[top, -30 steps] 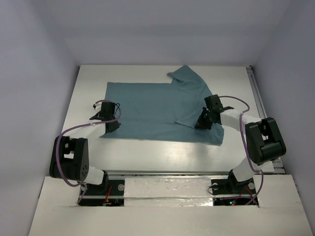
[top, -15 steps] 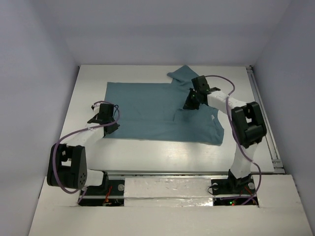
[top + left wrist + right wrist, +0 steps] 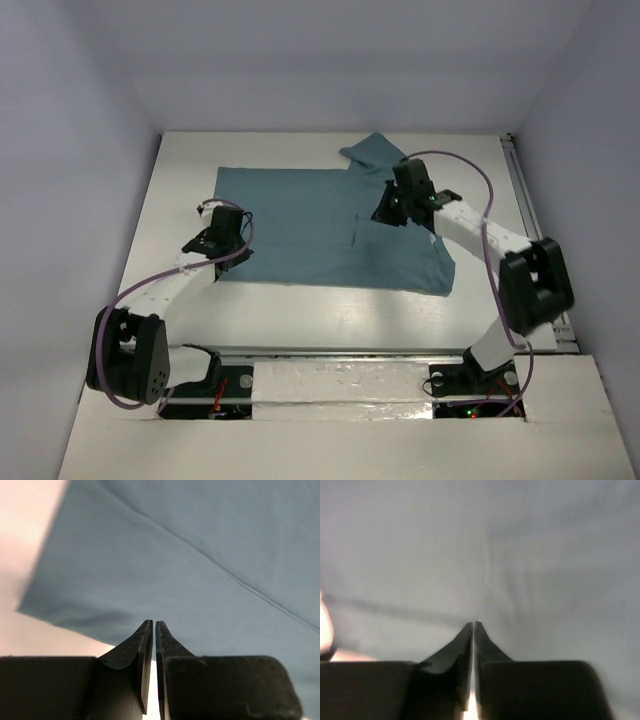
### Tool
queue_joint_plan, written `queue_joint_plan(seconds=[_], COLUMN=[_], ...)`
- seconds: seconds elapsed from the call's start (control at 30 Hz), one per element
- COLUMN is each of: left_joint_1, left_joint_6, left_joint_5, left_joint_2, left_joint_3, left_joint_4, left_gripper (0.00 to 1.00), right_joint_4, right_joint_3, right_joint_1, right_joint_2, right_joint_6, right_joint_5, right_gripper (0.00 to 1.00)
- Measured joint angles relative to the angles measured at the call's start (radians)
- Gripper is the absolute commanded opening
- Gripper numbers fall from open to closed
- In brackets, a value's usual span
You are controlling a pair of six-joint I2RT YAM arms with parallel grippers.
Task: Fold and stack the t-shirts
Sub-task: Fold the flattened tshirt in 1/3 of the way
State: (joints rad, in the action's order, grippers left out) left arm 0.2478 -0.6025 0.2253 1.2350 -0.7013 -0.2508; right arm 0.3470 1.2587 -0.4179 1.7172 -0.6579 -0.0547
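The teal-blue t-shirt lies spread flat on the white table, with one sleeve pointing to the far right. A fold line runs through its right part. My left gripper is shut and empty, low over the shirt's near-left corner. In the left wrist view its tips sit just over the cloth's near edge. My right gripper is shut over the shirt's right part, near the sleeve. The right wrist view is blurred and shows its tips close above pale cloth.
A metal rail runs along the table's right edge and another along the near edge. Pale walls close in the left, far and right sides. Bare table shows to the left of and in front of the shirt.
My right gripper has moved from the shirt's near-right edge up and left toward the sleeve. The raised fold there now lies flatter. My left gripper has shifted slightly right onto the corner.
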Motion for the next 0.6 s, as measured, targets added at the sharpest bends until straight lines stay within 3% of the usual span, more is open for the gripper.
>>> queue_joint_plan(seconds=[0.17,0.3,0.47,0.6], left_joint_1=[0.116,0.174,0.177,0.176], left_joint_6=[-0.007,-0.007,-0.010,-0.045], left_joint_5=[0.006,0.021,0.019,0.028], left_joint_2=[0.112,0.180,0.249,0.249], left_joint_3=[-0.060,-0.103,-0.110,-0.020], left_joint_4=[0.010,0.024,0.047,0.081], left_gripper=[0.05,0.05,0.04,0.06], right_joint_4=[-0.053,-0.061,-0.071,-0.101], right_joint_3=[-0.268,-0.372,-0.370,-0.380], right_joint_1=[-0.081,-0.143,-0.177,-0.177], right_joint_2=[-0.213,-0.162,-0.071,-0.060], right_joint_6=[-0.043,-0.058,-0.056,-0.058], right_joint_5=[-0.030,-0.067,-0.065,-0.057], right_gripper=[0.00,0.00,0.00,0.00])
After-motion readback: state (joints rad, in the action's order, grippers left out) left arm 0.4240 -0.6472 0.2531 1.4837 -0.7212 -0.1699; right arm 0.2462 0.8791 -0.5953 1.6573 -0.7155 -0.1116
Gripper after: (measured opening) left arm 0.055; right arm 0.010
